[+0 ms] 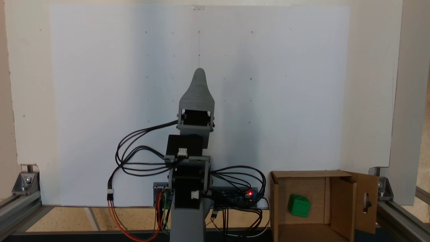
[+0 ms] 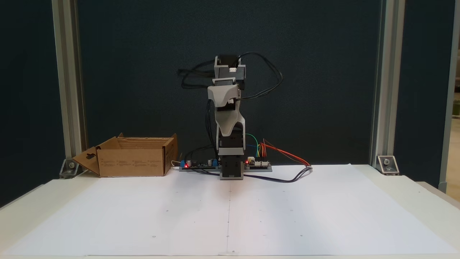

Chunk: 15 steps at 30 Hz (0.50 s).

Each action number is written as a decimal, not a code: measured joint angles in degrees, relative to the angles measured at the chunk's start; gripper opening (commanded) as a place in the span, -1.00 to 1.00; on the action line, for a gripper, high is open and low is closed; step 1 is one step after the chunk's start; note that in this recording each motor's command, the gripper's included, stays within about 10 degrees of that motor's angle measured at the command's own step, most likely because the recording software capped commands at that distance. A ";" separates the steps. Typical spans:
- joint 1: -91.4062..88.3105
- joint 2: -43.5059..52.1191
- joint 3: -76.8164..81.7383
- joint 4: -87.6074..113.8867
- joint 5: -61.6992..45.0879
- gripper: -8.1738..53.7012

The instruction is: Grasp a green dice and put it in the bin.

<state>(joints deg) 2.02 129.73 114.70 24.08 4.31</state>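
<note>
Currently itemised, all places taken from the bin (image 1: pixel 315 205): one brown cardboard box with open flaps, a slot cutout in one flap, standing on the table beside my base. Green dice (image 1: pixel 298 205) — lying inside the bin on its floor, nothing gripping it. My gripper (image 1: pixel 199 78) — reaching forward of my base, well apart from the bin, its grey tip pointing over the white paper sheet (image 2: pixel 230 212); my jaws lie one behind the other, so whether they are apart or together cannot be told. Controller board (image 1: pixel 239 197) with red light — between base and bin.
</note>
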 measured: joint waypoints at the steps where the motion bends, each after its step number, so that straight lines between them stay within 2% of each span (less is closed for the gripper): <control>1: -0.62 0.00 0.53 -2.46 0.00 0.75; 15: 3.25 -0.09 1.32 -35.42 0.00 0.79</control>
<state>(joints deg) 5.27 129.64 116.02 -11.34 4.31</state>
